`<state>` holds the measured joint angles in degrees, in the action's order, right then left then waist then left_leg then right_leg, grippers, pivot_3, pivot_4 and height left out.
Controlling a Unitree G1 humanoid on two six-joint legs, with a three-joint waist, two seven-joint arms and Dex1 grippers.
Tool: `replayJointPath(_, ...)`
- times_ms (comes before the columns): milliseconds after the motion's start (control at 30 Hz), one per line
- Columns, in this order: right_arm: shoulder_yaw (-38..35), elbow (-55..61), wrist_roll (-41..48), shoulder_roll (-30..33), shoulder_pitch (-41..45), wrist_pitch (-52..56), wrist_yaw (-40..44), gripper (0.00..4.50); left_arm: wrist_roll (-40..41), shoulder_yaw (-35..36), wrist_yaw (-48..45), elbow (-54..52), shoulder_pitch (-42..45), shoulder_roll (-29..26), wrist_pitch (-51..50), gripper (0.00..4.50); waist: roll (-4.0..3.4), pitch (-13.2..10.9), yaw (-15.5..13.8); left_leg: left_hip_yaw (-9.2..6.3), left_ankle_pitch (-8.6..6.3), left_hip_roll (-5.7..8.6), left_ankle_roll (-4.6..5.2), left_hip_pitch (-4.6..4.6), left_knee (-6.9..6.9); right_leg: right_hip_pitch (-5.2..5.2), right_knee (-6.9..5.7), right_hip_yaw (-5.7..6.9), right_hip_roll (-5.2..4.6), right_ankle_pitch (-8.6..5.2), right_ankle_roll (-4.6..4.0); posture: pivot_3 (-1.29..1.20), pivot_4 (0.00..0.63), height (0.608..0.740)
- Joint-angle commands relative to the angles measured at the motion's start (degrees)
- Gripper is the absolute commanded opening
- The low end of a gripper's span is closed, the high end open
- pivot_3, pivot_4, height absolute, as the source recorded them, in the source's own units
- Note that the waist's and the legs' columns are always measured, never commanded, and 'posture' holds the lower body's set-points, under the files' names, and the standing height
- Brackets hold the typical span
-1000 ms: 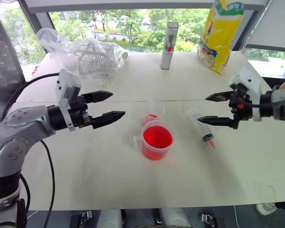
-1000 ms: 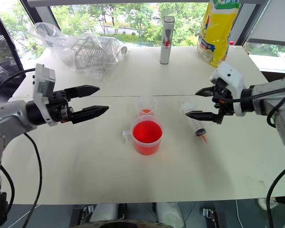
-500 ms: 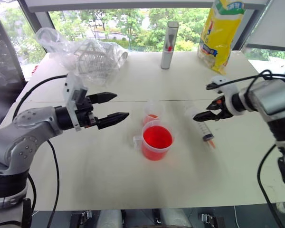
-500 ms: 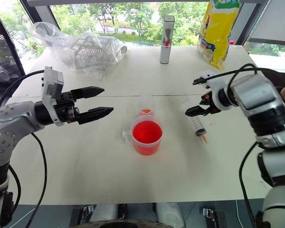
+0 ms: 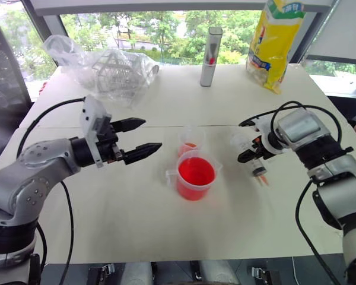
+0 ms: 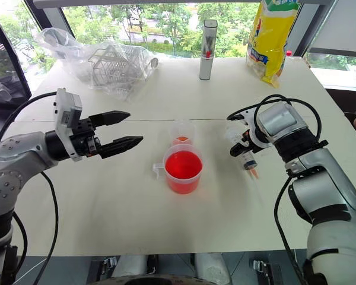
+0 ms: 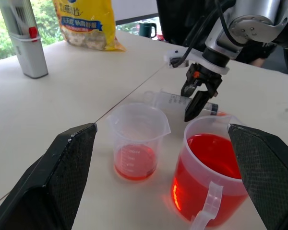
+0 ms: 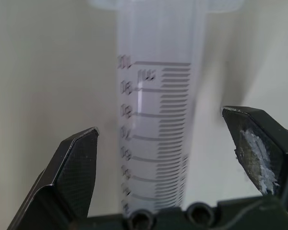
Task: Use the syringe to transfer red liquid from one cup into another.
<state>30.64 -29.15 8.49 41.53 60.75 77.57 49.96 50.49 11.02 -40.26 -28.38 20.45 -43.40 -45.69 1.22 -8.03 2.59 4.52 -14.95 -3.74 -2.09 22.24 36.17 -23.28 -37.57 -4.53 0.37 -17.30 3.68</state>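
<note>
The syringe (image 5: pixel 250 155) is lying on the worktop (image 5: pixel 124 208) right of centre, its long axis running between the right tool's (image 5: pixel 247 153) parted fingers, while the left tool (image 5: pixel 139 138), also parted, is hovering farther off.

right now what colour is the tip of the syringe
Orange; the syringe tip shows best in the left eye view.

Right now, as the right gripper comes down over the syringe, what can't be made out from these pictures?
- Syringe, right wrist view: nozzle and plunger cut off by the edges; scale numerals blurred.
- Right gripper, eye views: too small to tell whether it touches the syringe.
- Yellow bag, left eye view: top cut off; print unreadable.
- Wire rack, right eye view: veiled by a crumpled plastic bag.
</note>
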Motion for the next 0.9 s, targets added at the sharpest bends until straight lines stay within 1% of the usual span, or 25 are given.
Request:
replayJointPath(33, -0.2, -0.9, -0.6, -0.9, 1.4, -0.9, 0.5, 2.73, -0.2, 1.5, 0.4, -1.9, 0.3, -0.5, 1.2, 4.5, 0.0, 0.0, 0.0, 0.0, 0.0, 0.0, 0.0, 0.0, 0.0, 0.0, 0.0, 0.0, 0.0, 0.0, 0.0, 0.0, 0.15, 0.74)
replayJointPath(67, -0.2, -0.9, -0.8, -0.9, 1.4, -1.1, 0.7, 2.09, -0.2, 1.6, 0.4, -1.9, 0.3, -0.6, 1.2, 4.5, 0.0, 0.0, 0.0, 0.0, 0.0, 0.0, 0.0, 0.0, 0.0, 0.0, 0.0, 0.01, 0.0, 0.0, 0.0, 0.0, 0.15, 0.74)
replayJointPath(100, -0.4, -1.1, -0.8, -1.0, 1.5, -1.1, 0.7, 1.68, -0.3, 1.6, 0.4, -1.9, 0.3, -0.6, 1.2, 4.5, 0.0, 0.0, 0.0, 0.0, 0.0, 0.0, 0.0, 0.0, -0.01, 0.0, -0.01, 0.01, 0.01, 0.0, 0.0, 0.0, 0.15, 0.74)
replayJointPath(133, -0.6, -1.2, -0.8, -1.1, 1.6, -0.9, 0.7, 1.41, -0.2, 1.5, 0.4, -1.9, 0.3, -0.7, 1.2, 4.5, 0.0, 0.0, 0.0, 0.0, 0.0, 0.0, 0.0, -0.01, 0.0, 0.0, -0.01, 0.01, 0.01, 0.0, 0.0, 0.0, 0.15, 0.74)
replayJointPath(300, -2.4, 1.1, -0.5, -0.3, 1.8, 0.2, 0.4, 1.41, -0.8, 0.9, -0.2, -1.1, 1.2, -0.7, 1.5, 4.5, 0.0, 0.0, 0.0, 0.0, 0.0, 0.0, 0.0, -0.01, -0.01, 0.0, -0.01, 0.01, 0.01, 0.0, 0.0, 0.0, 0.15, 0.74)
replayJointPath(400, -6.4, 7.5, 0.8, 2.7, 1.7, -1.5, 1.0, 1.41, -1.3, 0.2, -0.7, 0.1, 3.0, -0.4, 1.8, 4.5, -0.06, 0.0, -0.1, 0.01, 0.0, 0.0, 0.0, 0.02, -0.02, -0.04, -0.01, 0.01, 0.01, 0.0, 0.0, 0.0, 0.15, 0.74)
replayJointPath(433, -8.7, 9.7, 1.3, 3.5, 1.6, -2.4, 0.8, 1.41, -1.5, 0.0, -0.9, 0.6, 3.8, -0.2, 1.8, 4.5, -0.06, 0.0, -0.1, 0.0, 0.0, 0.01, 0.0, 0.06, -0.02, -0.08, -0.03, 0.02, 0.0, 0.0, 0.0, 0.0, 0.15, 0.74)
replayJointPath(500, -17.4, 17.0, 2.8, 4.0, -1.3, -16.7, -0.6, 1.41, -1.2, -0.3, -1.4, 1.4, 5.3, 0.2, 1.7, 4.5, -0.04, 0.0, -0.2, -0.01, 0.0, 0.01, 0.0, 0.08, -0.02, -0.08, -0.02, 0.04, 0.0, 0.0, 0.0, 0.0, 0.15, 0.74)
replayJointPath(567, -27.0, 22.9, 6.3, 2.4, -3.1, -19.3, -2.6, 1.41, -1.1, -0.8, -2.1, 2.2, 6.9, 0.3, 1.6, 4.5, -0.05, 0.0, -0.2, -0.02, 0.0, 0.02, 0.0, 0.09, -0.04, -0.08, 0.01, 0.09, 0.01, 0.0, 0.01, 0.0, 0.15, 0.74)
replayJointPath(633, -36.3, 29.2, 12.0, -1.0, -5.4, -20.1, -3.8, 1.41, -0.9, -1.2, -3.0, 3.4, 8.9, 0.6, 1.5, 4.5, -0.02, 0.0, -0.2, -0.05, 0.0, 0.02, 0.0, 0.08, -0.06, -0.05, 0.01, 0.12, 0.03, 0.0, 0.02, 0.0, 0.15, 0.74)
replayJointPath(667, -39.8, 33.0, 14.7, -2.6, -7.1, -21.6, -3.8, 1.41, -0.9, -1.4, -3.6, 4.0, 10.1, 0.7, 1.6, 4.5, 0.01, 0.0, -0.2, -0.07, 0.0, 0.0, 0.0, 0.08, -0.05, -0.04, 0.01, 0.12, 0.04, 0.0, 0.02, 0.0, 0.15, 0.74)
replayJointPath(733, -44.5, 40.1, 18.9, -5.3, -10.6, -24.6, -3.6, 1.41, -1.5, -2.1, -5.1, 5.7, 12.4, 1.0, 2.1, 4.5, 0.01, 0.0, -0.2, -0.12, 0.0, -0.02, -0.01, 0.04, -0.07, 0.05, 0.0, 0.15, 0.05, 0.0, 0.02, 0.0, 0.15, 0.74)
replayJointPath(767, -46.5, 42.7, 21.3, -6.8, -12.1, -24.1, -4.4, 1.41, -1.6, -2.5, -5.7, 6.6, 13.6, 1.2, 2.1, 4.5, 0.01, 0.0, -0.2, -0.13, 0.0, -0.02, -0.01, 0.04, -0.05, 0.06, -0.02, 0.15, 0.04, 0.0, 0.02, 0.0, 0.15, 0.74)
replayJointPath(833, -48.7, 47.5, 26.4, -8.5, -15.1, -23.3, -3.9, 1.41, -1.6, -3.2, -7.5, 8.4, 15.7, 1.2, 2.1, 4.5, 0.0, 0.0, -0.2, -0.12, 0.0, -0.03, -0.01, 0.01, -0.04, 0.09, -0.02, 0.15, 0.02, 0.0, 0.02, 0.0, 0.15, 0.74)
replayJointPath(900, -49.2, 53.3, 31.5, -8.8, -19.5, -23.9, -1.5, 1.41, -1.8, -4.3, -9.6, 10.2, 18.0, 1.4, 2.4, 4.5, 0.0, 0.0, -0.2, -0.11, 0.01, -0.02, -0.01, 0.01, -0.01, 0.09, -0.07, 0.15, -0.01, 0.01, 0.02, 0.0, 0.15, 0.74)
